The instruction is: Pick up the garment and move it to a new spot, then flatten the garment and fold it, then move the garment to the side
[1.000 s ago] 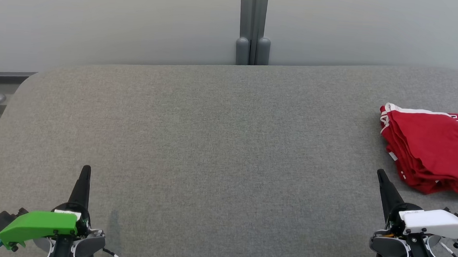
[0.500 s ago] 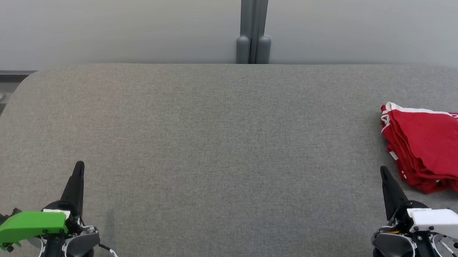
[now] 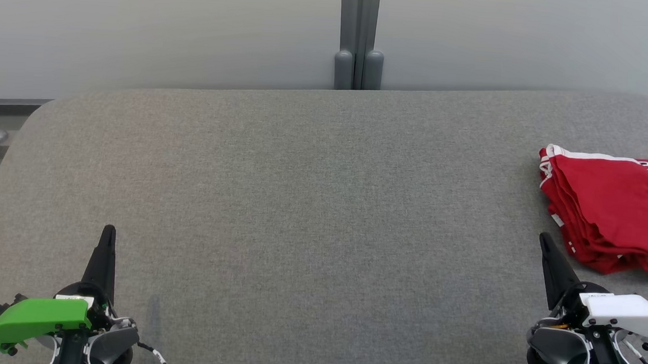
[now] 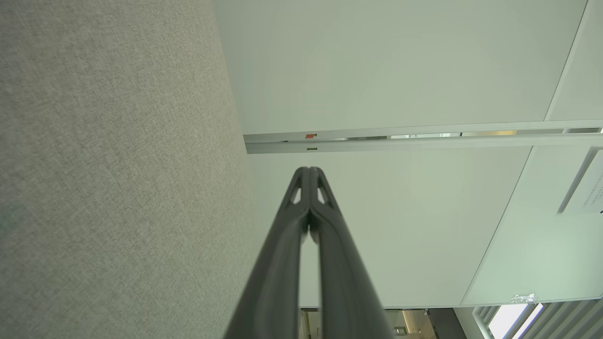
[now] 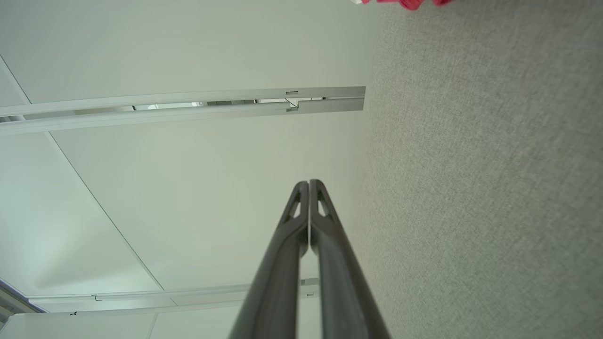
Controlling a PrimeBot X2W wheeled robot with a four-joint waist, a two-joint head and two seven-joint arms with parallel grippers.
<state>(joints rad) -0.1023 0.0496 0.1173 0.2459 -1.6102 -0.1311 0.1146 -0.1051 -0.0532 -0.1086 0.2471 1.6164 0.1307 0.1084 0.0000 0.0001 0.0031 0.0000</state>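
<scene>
My head camera looks forward and down from above across the desk (image 3: 300,203) to the wall (image 3: 142,24) behind it, with my left gripper (image 3: 109,232) at lower left and my right gripper (image 3: 544,239) at lower right. Each wrist camera sits close behind its gripper, rolled sideways, sighting along the closed fingers (image 4: 280,263) low over the desk toward that wall. All three views share desk and wall. The right wrist and head views also share the garment (image 5: 410,3).
</scene>
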